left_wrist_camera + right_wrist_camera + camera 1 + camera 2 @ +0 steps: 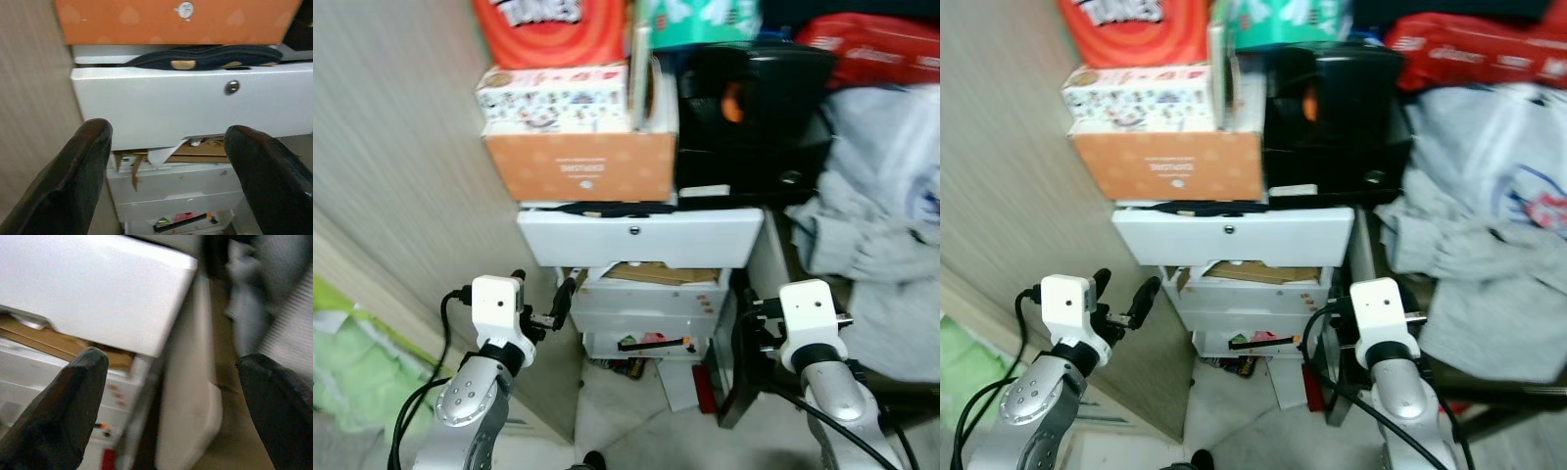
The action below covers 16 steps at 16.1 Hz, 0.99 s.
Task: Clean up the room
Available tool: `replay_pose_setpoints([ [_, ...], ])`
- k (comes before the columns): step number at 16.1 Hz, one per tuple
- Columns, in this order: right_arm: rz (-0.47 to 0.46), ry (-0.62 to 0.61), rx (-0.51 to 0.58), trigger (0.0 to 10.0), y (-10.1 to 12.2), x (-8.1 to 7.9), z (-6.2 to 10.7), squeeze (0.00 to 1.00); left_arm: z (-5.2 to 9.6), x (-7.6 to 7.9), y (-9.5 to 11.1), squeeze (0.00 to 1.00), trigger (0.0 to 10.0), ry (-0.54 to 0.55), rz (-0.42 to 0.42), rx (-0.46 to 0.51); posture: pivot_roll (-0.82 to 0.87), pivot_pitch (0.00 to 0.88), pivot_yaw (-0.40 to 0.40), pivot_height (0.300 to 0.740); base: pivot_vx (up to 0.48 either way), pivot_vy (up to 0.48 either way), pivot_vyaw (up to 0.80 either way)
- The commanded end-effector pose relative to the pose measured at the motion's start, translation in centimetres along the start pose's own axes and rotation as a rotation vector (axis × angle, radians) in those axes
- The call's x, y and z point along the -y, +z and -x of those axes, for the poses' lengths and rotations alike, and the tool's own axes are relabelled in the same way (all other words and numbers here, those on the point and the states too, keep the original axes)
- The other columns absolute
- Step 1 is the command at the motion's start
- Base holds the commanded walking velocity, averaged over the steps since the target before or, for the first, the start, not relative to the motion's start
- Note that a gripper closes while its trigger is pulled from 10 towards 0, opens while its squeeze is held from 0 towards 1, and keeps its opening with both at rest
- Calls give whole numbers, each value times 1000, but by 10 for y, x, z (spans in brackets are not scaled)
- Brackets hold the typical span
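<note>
Now white drawer (641,238) juts toward robot, long axis sideways; left pincer (545,299), right pincer (171,411) both wide.

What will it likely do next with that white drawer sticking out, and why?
Probably ease both open pincers forward onto the top drawer and push it shut. It juts out past the drawers below, with a dark pouch lying across its top edge. The left pincer and right pincer hang just before it.

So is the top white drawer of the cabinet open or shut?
Open. The top white drawer juts forward past the drawers below, with a dark pouch lying across its top edge.
</note>
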State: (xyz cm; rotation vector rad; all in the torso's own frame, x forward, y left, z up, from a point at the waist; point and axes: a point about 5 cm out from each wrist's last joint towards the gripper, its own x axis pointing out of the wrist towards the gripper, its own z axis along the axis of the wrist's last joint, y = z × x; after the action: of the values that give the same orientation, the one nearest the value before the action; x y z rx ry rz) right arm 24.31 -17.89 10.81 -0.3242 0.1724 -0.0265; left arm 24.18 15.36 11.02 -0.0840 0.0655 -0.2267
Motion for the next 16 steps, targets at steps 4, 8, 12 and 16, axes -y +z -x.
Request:
replay_pose_setpoints([
  [4,-2,-5,22,10000,4,1,1,0,2,-4,-2,0,10000,24,-19,-13,-231,106,74,740,0,0,800],
  [8,-12,-9,18,10000,4,1,1,0,3,-5,-2,0,10000,38,-20,-13,-231,106,74,740,0,0,200],
  [12,-30,-13,20,10000,4,2,1,0,3,-5,-3,0,10000,46,-26,-18,-231,106,75,740,0,0,0],
  [16,-28,-10,22,10000,4,3,1,0,3,-5,-3,0,10000,47,-28,-22,-231,108,70,740,0,0,0],
])
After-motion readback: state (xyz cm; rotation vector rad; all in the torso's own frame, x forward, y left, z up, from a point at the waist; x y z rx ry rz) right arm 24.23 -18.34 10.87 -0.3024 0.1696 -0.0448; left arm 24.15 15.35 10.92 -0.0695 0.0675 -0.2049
